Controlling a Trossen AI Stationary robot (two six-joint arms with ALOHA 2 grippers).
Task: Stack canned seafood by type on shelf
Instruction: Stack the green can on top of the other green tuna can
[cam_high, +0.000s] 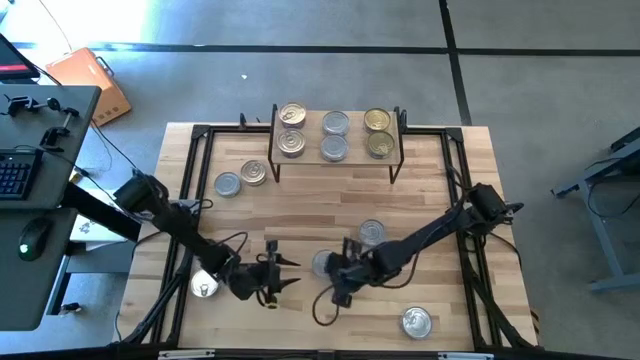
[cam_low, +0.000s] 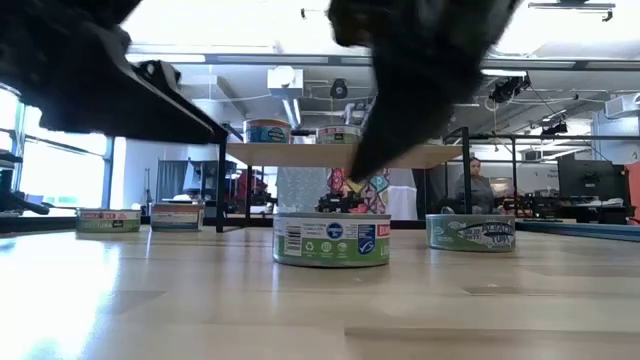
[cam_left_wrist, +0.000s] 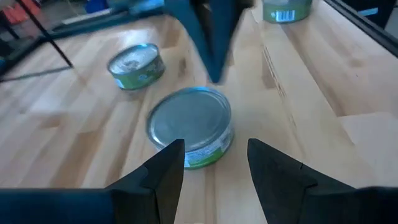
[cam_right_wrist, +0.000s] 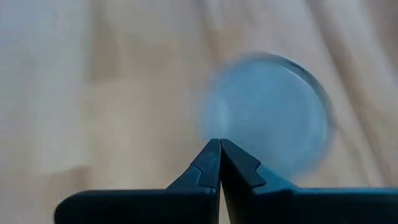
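L gripper (cam_left_wrist: 211, 165) open, empty, near tin (cam_left_wrist: 189, 124); R gripper (cam_right_wrist: 219, 149) closed.

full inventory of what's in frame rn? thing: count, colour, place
tins on the shelf: six, three silver lids, three gold, three pairs.
tins beyond the left arm: two, one silver, one gold, table's far left.
silver tin: one, green-labelled, centre, between the grippers.
tin: one, silver, just beyond it.
tin: one, near left.
tin: one, silver, near right.
person: one, seated, background.
left gripper: open, facing the centre tin.
right gripper: shut, above that tin.
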